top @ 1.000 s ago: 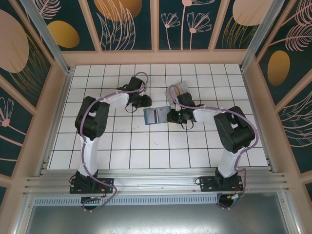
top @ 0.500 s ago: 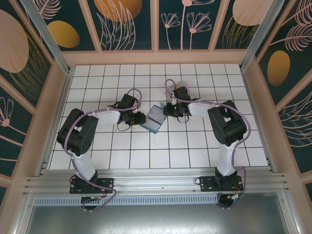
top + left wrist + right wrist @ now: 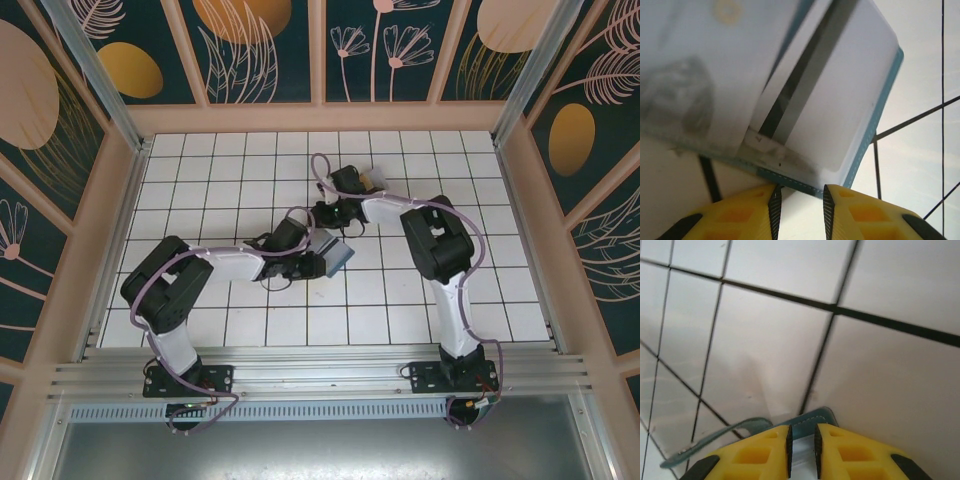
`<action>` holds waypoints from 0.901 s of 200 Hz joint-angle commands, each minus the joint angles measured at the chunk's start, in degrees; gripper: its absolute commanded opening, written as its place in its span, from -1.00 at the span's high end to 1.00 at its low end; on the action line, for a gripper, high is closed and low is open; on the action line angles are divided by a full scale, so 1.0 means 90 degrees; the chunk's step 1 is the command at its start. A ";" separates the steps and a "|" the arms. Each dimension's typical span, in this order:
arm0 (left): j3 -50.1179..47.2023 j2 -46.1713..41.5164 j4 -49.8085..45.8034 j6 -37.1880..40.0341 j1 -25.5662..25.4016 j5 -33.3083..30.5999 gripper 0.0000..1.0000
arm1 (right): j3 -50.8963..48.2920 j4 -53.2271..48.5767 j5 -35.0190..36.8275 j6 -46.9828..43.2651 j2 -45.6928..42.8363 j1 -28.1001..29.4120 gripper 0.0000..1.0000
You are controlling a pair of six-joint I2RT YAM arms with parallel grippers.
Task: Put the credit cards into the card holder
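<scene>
the step in hand looks like readying the holder for the cards: the card holder point(image 3: 338, 255) is held up off the table point(image 3: 250, 300) near its centre, tilted, with an arm on each side.

in the top view the left pincer point(image 3: 316, 264) is at the holder's eight o'clock and the right pincer point(image 3: 325, 222) at its eleven o'clock.

in the left wrist view the holder's own clear and grey pockets lie open. its middle is silvery-grey with a dark stripe running toward one o'clock. a blurred clear pocket with a small gold ring overlaps it at ten o'clock. whether either layer is tucked under a pocket lip, i cannot tell.

the left pincer point(image 3: 800, 197) has its yellow fingers a narrow gap apart, and the holder's teal rim point(image 3: 790, 181) sits right at their tips. i cannot tell whether it pinches the rim or only touches it.

in the right wrist view the right pincer point(image 3: 802, 437) is clamped on the card holder point(image 3: 812, 421): a pale sliver runs between its fingers, and a teal leaf curls away toward eight o'clock.

the next move seems to call for one side bracing the holder while the other fetches the cards to slide along the face into a slot, edge first and square.

the holder is soft and stitched with rounded corners, so it will likely flex. the cards are thin, stiff and slick, so i judge they could skate out.
</scene>
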 commanded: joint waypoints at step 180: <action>0.1355 -0.0836 -0.0617 0.0425 -0.0366 -0.1413 0.14 | -0.0592 0.0074 0.0411 -0.0065 -0.2360 -0.0978 0.44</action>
